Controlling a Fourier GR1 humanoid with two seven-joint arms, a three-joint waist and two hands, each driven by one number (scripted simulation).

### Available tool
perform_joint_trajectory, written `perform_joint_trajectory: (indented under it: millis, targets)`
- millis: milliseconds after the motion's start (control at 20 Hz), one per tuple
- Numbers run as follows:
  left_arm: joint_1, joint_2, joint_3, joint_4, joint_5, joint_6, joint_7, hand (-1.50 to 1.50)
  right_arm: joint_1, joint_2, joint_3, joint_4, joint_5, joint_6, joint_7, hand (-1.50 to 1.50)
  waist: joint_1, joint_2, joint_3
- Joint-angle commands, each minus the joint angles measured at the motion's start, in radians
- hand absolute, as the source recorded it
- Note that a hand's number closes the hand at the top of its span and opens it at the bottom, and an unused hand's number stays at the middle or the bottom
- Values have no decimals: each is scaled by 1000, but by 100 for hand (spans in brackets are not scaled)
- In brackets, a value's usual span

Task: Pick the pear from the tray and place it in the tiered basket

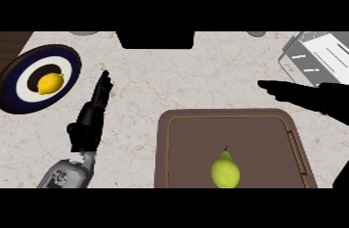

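Fingers of the left hand [88,123] extend straight up the frame, leaning slightly right, holding nothing; the hand rests over the counter [177,79] left of centre. The right hand [317,99] enters from the right edge, fingers straight and pointing left — open, above the tray's upper right corner. The pear [225,171] stands on the brown tray [187,144], lower centre, untouched. Upper left: a lemon [50,83] on a dark-rimmed plate [27,72]. Upper right — a white tiered basket [317,56]. No legible writing or labels.

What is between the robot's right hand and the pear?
In the head view, only the brown tray's bare floor and rim lie between the right hand and the pear.
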Motion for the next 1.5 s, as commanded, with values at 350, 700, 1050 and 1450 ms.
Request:
perform_joint_trajectory:
  millis: [350,700,1050,1450]
  targets:
    - [-6,26,99,40,29,-83,-30,0,6,-52,44,-37,29,64,103,-150,-9,0,0]
    - [-7,-63,34,-7,-55,-8,30,0,81,-23,108,-2,208,133,-15,-150,-6,1,1]
    - [-8,-50,67,-29,-51,-61,45,0,67,79,184,-38,385,141,-59,-150,-1,0,1]
    - [32,-78,53,-85,-122,-34,76,0,137,96,136,-2,476,181,-45,-150,-4,-1,1]
